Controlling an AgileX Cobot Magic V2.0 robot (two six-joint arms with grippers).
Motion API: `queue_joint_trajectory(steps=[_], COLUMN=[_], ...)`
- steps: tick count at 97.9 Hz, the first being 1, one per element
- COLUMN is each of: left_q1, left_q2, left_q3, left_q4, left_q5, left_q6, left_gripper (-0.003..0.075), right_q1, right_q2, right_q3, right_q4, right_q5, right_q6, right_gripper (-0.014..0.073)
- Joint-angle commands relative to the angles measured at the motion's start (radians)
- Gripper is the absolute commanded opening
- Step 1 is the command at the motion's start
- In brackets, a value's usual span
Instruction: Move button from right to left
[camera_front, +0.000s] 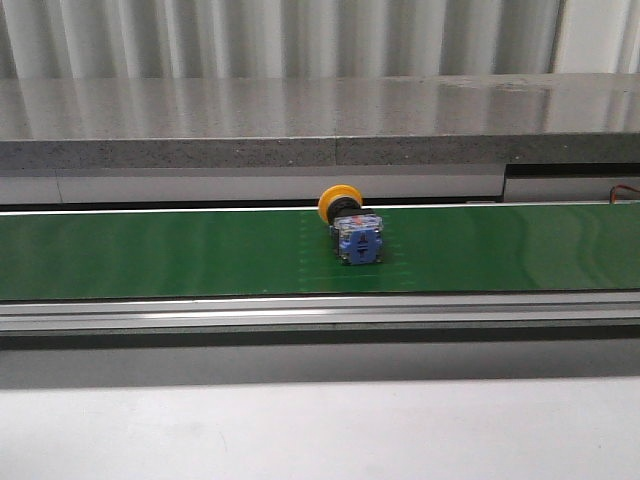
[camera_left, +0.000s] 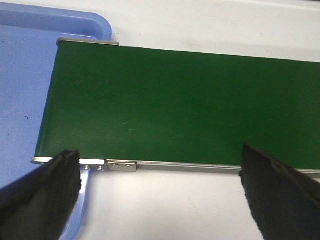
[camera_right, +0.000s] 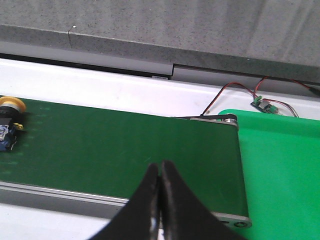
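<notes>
The button (camera_front: 353, 228) lies on its side on the green belt (camera_front: 150, 252), near the belt's middle in the front view, its yellow-orange cap toward the back and its blue-and-clear body toward the front. It also shows at the edge of the right wrist view (camera_right: 9, 124). My right gripper (camera_right: 160, 167) is shut and empty above the belt's right end, well away from the button. My left gripper (camera_left: 160, 187) is open and empty over the belt's left end (camera_left: 175, 105); the button is out of that view. Neither gripper shows in the front view.
A blue tray (camera_left: 25, 75) lies at the belt's left end. A green tray (camera_right: 285, 170) lies at the right end, with a small circuit board and wires (camera_right: 262, 104) behind it. A grey ledge (camera_front: 320, 125) runs behind the belt. White table (camera_front: 320, 430) lies in front.
</notes>
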Motion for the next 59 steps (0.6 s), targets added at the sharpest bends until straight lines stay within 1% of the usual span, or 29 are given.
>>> queue_joint_trajectory(steps=[1,12,19,36,48,59], left_q1=[-0.006,-0.013,-0.042,-0.171,-0.265,-0.315], left_q2=[0.001,0.025,0.048,0.130,0.224,0.334], left_q3=[-0.026,-0.026,-0.026,-0.039,-0.090,-0.164], left_q4=[-0.013,-0.054,-0.102,-0.124,-0.124,-0.124], left_q5=[-0.055,-0.077,-0.107,-0.236,-0.266,-0.266], left_q6=[-0.014,0.004,0.029,0.019,0.012,0.010], left_gripper=[0.0671,0.0662,0.0662,0.0662,0.0662,0.0662], right_q1=[0.002,0.002,0.002,0.002,0.002,0.002], right_q2=[0.000,0.000,0.000,0.000,0.000,0.000], right_q3=[-0.023,-0.023,-0.023,-0.023,-0.023,-0.023], right_q4=[0.024,0.024,0.024,0.024,0.024,0.024], right_q5=[-0.066,-0.066,-0.066,-0.066,-0.066,-0.066], right_q6=[-0.010,-0.010,-0.010,-0.010,-0.010,-0.010], right_gripper=[-0.0067,-0.0067,-0.0067,-0.0067,-0.0067,-0.0067])
